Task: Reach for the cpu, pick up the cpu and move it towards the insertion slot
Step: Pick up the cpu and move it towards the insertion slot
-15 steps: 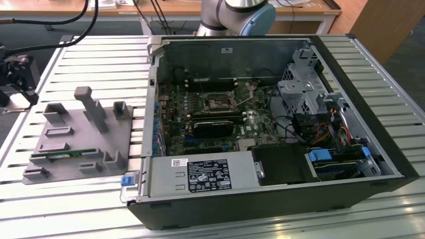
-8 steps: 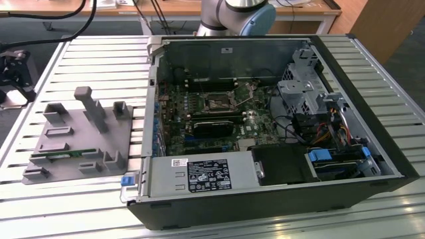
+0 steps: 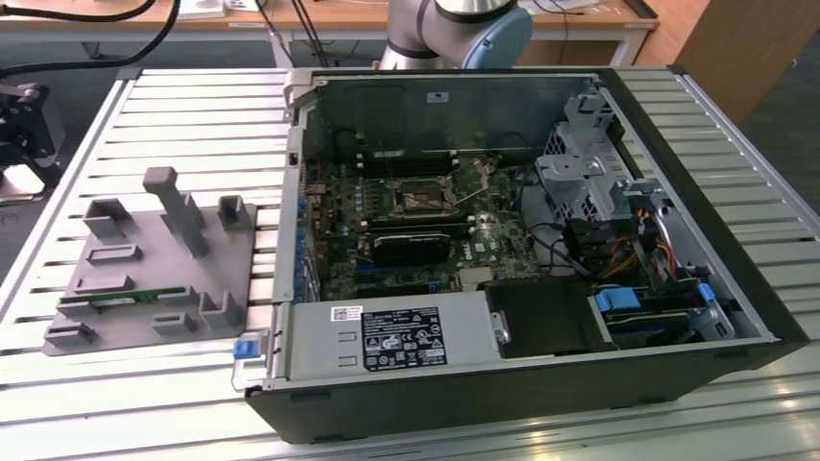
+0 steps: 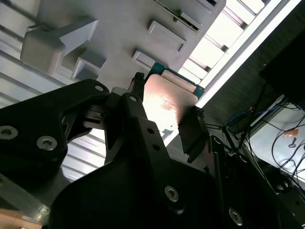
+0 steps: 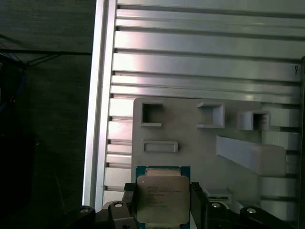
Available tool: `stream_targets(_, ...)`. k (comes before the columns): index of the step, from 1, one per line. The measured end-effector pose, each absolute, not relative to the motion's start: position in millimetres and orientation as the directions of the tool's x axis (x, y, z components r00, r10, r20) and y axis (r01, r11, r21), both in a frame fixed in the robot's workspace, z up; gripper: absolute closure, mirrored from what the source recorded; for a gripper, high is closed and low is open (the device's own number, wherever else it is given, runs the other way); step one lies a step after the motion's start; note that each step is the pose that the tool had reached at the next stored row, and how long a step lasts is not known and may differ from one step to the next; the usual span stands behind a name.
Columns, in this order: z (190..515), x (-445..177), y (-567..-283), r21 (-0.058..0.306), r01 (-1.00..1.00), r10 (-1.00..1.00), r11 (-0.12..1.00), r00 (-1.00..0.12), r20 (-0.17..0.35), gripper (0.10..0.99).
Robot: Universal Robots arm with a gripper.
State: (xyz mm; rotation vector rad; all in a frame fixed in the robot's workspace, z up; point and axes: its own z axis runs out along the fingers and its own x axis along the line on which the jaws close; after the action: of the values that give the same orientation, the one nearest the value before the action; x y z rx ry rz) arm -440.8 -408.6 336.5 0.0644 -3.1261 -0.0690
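- Closest in both wrist views, the black gripper (image 5: 163,210) has its two fingers (image 5: 129,200) pressed against opposite edges of the cpu (image 5: 163,198), pinching it between them.
- The cpu is a flat square chip with a silver top and a thin green border. It sits level in the grasp in the first wrist view, and its shiny lid catches the light in the second wrist view.
- Just beyond the chip lies the grey fixture (image 5: 190,152), a moulded plate with raised pockets and posts. The chip has cleared the plate and is not resting on it.
- The fixture lies on a slatted table (image 3: 192,125) of pale metal, at the exterior view's left, with a green memory stick (image 3: 122,300) lying in it.
- Filling the centre and the exterior view's right is an open computer case (image 3: 513,403) with its motherboard (image 3: 487,240) exposed.
- The insertion slot (image 3: 421,200), a silvery frame around a dark centre, sits in the upper middle of the board, well apart from the fixture.
- Farthest, at the top centre, stands the arm (image 3: 455,29).
- My judgement is that this step needs an edge-only grip, a level chip, enough height to clear the posts and the case wall, and corners squared to the slot.
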Motion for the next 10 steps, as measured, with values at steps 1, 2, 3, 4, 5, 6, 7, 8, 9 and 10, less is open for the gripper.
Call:
stream_targets(1, 338, -441, -409, 0.044, -0.041, -0.041, 0.998, -0.999, 0.013, 0.549)
stream_targets(2, 340, -441, -409, 0.044, -0.041, -0.041, 0.998, -0.999, 0.013, 0.549)
stream_targets(3, 341, -441, -409, 0.044, -0.041, -0.041, 0.998, -0.999, 0.013, 0.549)
stream_targets(4, 343, -441, -409, 0.044, -0.041, -0.041, 0.998, -0.999, 0.013, 0.549)
stream_targets(5, 345, -441, -409, 0.044, -0.041, -0.041, 0.998, -0.999, 0.013, 0.549)
stream_targets(6, 348, -441, -409, 0.044, -0.041, -0.041, 0.998, -0.999, 0.013, 0.549)
stream_targets(7, 350, -441, -409, 0.044, -0.041, -0.041, 0.998, -0.999, 0.013, 0.549)
stream_targets(8, 352, -441, -409, 0.044, -0.041, -0.041, 0.998, -0.999, 0.013, 0.549)
stream_targets(9, 354, -441, -409, 0.044, -0.041, -0.041, 0.998, -0.999, 0.013, 0.549)
stream_targets(10, 356, -441, -409, 0.044, -0.041, -0.041, 0.998, -0.999, 0.013, 0.549)
